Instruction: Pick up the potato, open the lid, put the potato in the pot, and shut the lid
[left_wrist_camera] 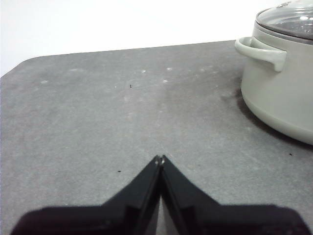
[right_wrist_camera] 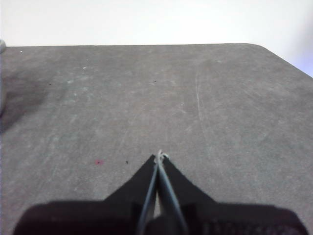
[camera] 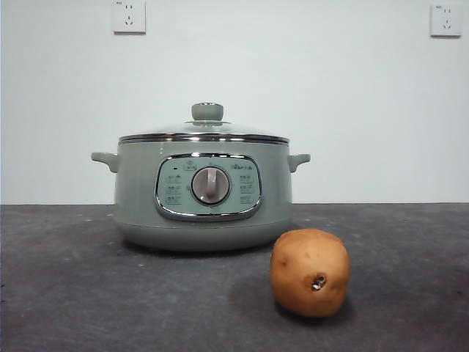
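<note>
The sage-green pot [camera: 204, 191] stands in the middle of the table in the front view, its silver dial facing me. The glass lid [camera: 205, 133] with its green knob sits shut on top. The orange-brown potato [camera: 310, 272] rests on the table in front of the pot, toward the right, with a dark eye showing. My left gripper [left_wrist_camera: 160, 158] is shut and holds nothing, hovering over bare table with the pot [left_wrist_camera: 281, 73] and lid [left_wrist_camera: 288, 19] off to one side. My right gripper [right_wrist_camera: 159, 156] is shut and holds nothing, over bare table. Neither arm shows in the front view.
The grey table [camera: 88, 293] runs to a white wall with two power sockets [camera: 129, 16]. A rounded table corner [left_wrist_camera: 19, 66] shows in the left wrist view, another corner [right_wrist_camera: 274, 51] in the right wrist view.
</note>
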`<action>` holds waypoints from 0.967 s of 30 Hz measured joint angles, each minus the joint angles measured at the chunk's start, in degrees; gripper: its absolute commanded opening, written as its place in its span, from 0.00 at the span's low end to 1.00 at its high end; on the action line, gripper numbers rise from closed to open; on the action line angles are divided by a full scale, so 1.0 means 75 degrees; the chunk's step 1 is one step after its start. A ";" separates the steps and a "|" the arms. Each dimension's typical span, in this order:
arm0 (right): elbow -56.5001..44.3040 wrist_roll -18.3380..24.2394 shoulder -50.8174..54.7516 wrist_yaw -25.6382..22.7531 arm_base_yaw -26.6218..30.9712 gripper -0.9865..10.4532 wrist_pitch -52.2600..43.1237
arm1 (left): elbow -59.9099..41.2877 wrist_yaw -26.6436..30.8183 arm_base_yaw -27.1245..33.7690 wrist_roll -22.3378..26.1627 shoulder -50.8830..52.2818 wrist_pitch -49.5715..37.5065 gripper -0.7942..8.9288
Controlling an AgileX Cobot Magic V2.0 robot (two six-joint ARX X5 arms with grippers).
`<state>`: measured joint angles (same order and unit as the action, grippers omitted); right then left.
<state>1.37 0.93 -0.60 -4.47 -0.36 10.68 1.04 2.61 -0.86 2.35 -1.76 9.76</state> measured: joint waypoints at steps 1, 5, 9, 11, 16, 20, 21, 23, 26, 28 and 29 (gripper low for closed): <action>0.0000 -0.0070 0.0000 0.0000 0.0000 0.09 0.0000 | 0.0000 0.0000 0.0000 -0.0003 0.0000 0.0000 0.08; 0.0000 -0.0752 0.0000 0.0047 0.0000 0.09 0.0003 | 0.0000 -0.0006 0.0000 -0.0061 0.0000 0.0000 0.08; 0.0000 -0.1772 0.0000 0.0256 0.0000 0.08 0.0003 | 0.0000 -0.0277 0.0000 -0.0157 0.0000 -0.0003 0.08; 0.0000 -0.2285 0.0000 0.0286 0.0000 0.08 0.0006 | 0.0000 -0.0490 0.0000 -0.0204 0.0000 -0.0006 0.08; 0.0058 -0.3153 0.0000 0.0466 0.0000 0.08 0.0047 | 0.0000 -0.0624 0.0000 -0.0239 0.0000 -0.0207 0.08; 0.0481 -0.3529 -0.0041 0.0638 0.0000 0.08 0.0070 | 0.0061 -0.0676 0.0000 -0.0326 -0.0038 -0.0198 0.08; 0.0615 -0.3576 -0.0085 0.0641 0.0000 0.08 0.0061 | 0.0114 -0.0697 0.0000 -0.0373 -0.0067 -0.0195 0.08; 0.0927 -0.3643 -0.0227 0.0656 0.0000 0.08 0.0064 | 0.0294 -0.0708 0.0000 -0.0469 -0.0163 -0.0198 0.08; 0.1515 -0.3684 -0.0632 0.0662 0.0000 0.08 0.0335 | 0.0638 -0.0714 0.0000 -0.0621 -0.0376 -0.0213 0.08; 0.2005 -0.3704 -0.1026 0.0801 0.0000 0.08 0.0664 | 0.0871 -0.0720 0.0000 -0.0778 -0.0606 -0.0216 0.08; 0.2235 -0.3707 -0.1212 0.0921 0.0000 0.09 0.0822 | 0.0982 -0.0740 0.0000 -0.0851 -0.0731 -0.0213 0.08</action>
<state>18.13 -26.87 -9.69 2.44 -0.36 16.84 8.40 -2.94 -0.86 -4.03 -7.25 8.16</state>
